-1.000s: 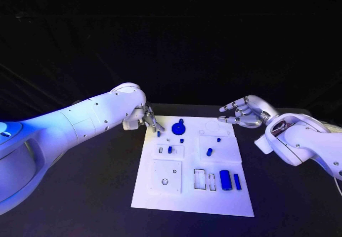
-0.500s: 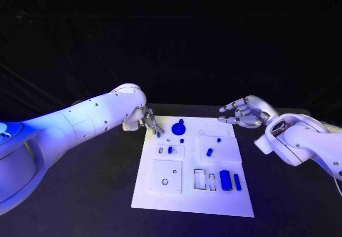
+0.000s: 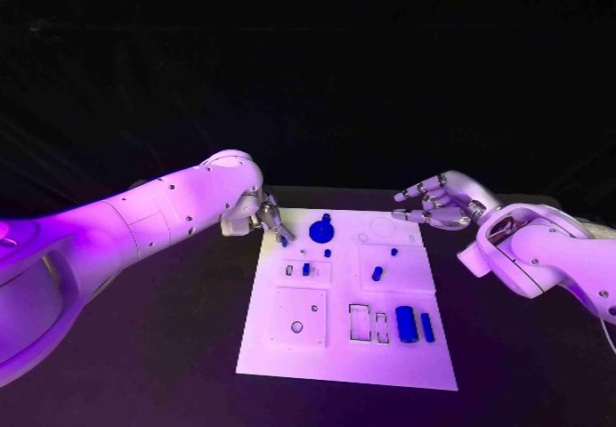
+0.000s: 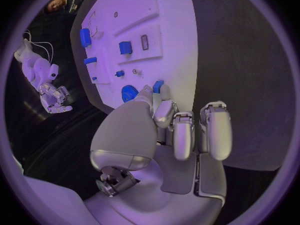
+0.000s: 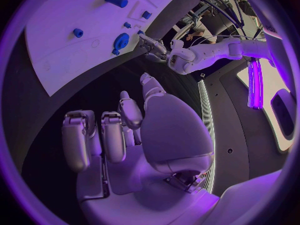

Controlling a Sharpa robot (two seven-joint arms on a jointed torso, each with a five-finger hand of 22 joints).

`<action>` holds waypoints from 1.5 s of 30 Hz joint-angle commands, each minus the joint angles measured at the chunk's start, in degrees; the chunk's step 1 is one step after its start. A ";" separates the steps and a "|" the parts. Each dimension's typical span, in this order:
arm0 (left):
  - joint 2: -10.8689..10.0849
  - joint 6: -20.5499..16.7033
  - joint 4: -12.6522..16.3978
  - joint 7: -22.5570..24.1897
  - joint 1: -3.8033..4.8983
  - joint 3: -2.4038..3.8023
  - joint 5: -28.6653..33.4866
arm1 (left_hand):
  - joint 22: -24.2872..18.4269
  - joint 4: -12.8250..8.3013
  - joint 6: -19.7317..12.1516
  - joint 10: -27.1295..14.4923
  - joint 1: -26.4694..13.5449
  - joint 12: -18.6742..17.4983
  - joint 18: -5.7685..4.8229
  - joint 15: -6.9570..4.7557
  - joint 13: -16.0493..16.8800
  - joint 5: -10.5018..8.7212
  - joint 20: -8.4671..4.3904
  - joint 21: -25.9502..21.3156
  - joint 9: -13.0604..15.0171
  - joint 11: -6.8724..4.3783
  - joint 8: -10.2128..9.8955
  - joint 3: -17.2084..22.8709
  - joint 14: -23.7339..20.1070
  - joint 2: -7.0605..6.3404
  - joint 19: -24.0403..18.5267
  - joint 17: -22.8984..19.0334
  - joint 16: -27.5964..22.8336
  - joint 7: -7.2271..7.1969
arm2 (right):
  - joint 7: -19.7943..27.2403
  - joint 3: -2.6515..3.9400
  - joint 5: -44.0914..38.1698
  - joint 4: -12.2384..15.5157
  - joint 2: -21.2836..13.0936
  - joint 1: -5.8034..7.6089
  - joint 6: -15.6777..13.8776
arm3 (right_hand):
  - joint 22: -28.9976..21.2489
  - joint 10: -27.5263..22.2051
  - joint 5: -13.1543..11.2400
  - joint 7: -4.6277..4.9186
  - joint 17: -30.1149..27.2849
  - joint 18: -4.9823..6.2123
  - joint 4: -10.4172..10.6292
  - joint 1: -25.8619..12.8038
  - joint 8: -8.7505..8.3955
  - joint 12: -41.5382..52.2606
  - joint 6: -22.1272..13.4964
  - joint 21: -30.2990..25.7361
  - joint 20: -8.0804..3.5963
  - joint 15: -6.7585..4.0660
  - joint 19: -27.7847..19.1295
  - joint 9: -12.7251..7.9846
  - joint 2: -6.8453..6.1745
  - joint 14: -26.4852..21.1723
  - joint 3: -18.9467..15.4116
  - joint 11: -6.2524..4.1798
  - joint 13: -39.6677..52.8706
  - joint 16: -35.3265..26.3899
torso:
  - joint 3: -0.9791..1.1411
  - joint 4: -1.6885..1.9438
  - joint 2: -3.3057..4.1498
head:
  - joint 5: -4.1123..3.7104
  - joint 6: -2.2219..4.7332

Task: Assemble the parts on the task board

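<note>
The white task board point(image 3: 340, 356) lies mid-table with blue parts on it. My left hand point(image 3: 267, 217) hovers at the board's far left corner above a small blue part point(image 4: 158, 87), just left of a round blue disc point(image 3: 321, 232). Several small blue parts point(image 3: 377, 274) sit in the board's middle. A large blue cylinder point(image 3: 406, 323) and a thinner blue bar point(image 3: 426, 327) lie near the right edge. My right hand point(image 3: 435, 203) hangs off the far right corner, fingers loosely bent, holding nothing.
Pale recessed plates point(image 3: 299, 318) and two narrow slots point(image 3: 360, 322) mark the board's near half. Black table point(image 3: 154, 356) surrounds the board on both sides. My left forearm point(image 3: 141, 222) reaches in over the table's left part.
</note>
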 commanded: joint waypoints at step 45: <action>-11.30 -16.36 19.63 4.55 -0.46 -0.80 1.14 | 7.63 -12.97 -0.33 1.83 2.27 -0.82 -0.32 -0.44 -0.38 0.55 -0.43 0.37 2.97 -0.12 1.08 35.20 5.96 -7.67 3.35 15.08 0.18 0.14 | 0.53 -0.01 -0.94 -0.44 0.10 -0.20 1.17 | 8.62 -0.39 0.49 -0.05 10.09 0.30 0.07 -0.38 0.13 0.05 0.45 -0.36 -0.16 -0.09 2.37 0.05 0.31 4.88 -0.31 -0.12 -0.02 -0.36 | 0.30 0.42 -0.37 | 0.47 -0.77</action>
